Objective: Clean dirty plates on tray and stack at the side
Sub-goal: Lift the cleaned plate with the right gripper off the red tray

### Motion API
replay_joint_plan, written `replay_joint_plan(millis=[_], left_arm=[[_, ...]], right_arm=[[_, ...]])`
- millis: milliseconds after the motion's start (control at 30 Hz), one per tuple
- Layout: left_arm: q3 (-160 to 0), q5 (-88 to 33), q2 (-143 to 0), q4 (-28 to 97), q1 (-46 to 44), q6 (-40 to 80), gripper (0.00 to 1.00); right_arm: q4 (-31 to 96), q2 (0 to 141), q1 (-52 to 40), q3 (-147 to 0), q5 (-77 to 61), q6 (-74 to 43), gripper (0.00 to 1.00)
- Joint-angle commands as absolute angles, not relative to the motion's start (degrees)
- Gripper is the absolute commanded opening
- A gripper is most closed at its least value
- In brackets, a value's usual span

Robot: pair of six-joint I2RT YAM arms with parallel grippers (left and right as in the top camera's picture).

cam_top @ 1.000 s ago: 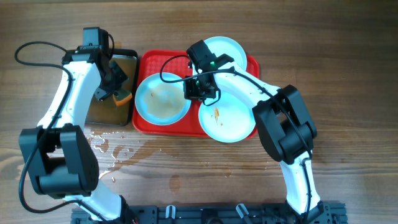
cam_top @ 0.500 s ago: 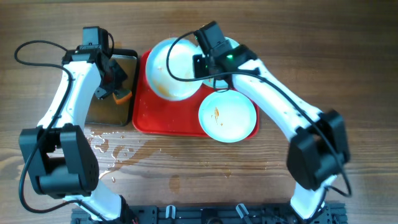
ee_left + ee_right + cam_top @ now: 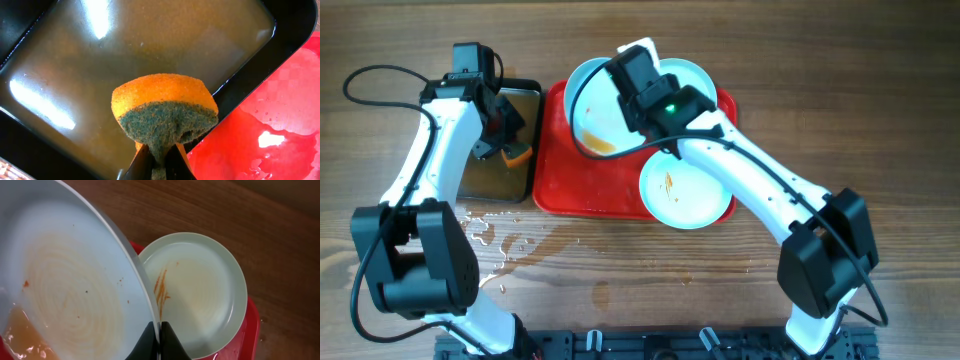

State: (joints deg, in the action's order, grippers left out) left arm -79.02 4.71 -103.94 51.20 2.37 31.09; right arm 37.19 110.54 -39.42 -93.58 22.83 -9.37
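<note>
While right hand [image 3: 159, 336] grips one: three plates [image 3: 685, 190]; one tray [image 3: 588, 188]; sponge [image 3: 165, 107]

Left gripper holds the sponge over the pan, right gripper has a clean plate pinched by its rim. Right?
Not clean: the right wrist view shows the plate in the right gripper smeared, orange-brown liquid pooled at its low edge. The left gripper does hold the sponge over the pan.

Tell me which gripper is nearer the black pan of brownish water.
Left. The left gripper, shut on the sponge, hangs over the pan; the right gripper is beyond it, above the red tray, clamping a tilted plate.
</note>
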Motion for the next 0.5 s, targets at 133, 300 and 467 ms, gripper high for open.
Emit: replay_joint_plan(millis=[133, 300, 467], left_arm=[[-79.83, 5.91, -104.27, 51.03, 2.42, 30.22, 0.04], [-79.83, 5.91, -104.27, 51.07, 2.42, 30.22, 0.04], [-79.83, 5.91, -104.27, 51.07, 2.42, 30.22, 0.04]], right_arm=[[39.03, 110.67, -42.92, -93.95, 27.00, -2.09, 0.04], [46.22, 110.67, -41.91, -93.95, 3.68, -6.24, 0.04], [52.38, 110.67, -38.57, -93.89, -18.39, -9.45, 0.04]])
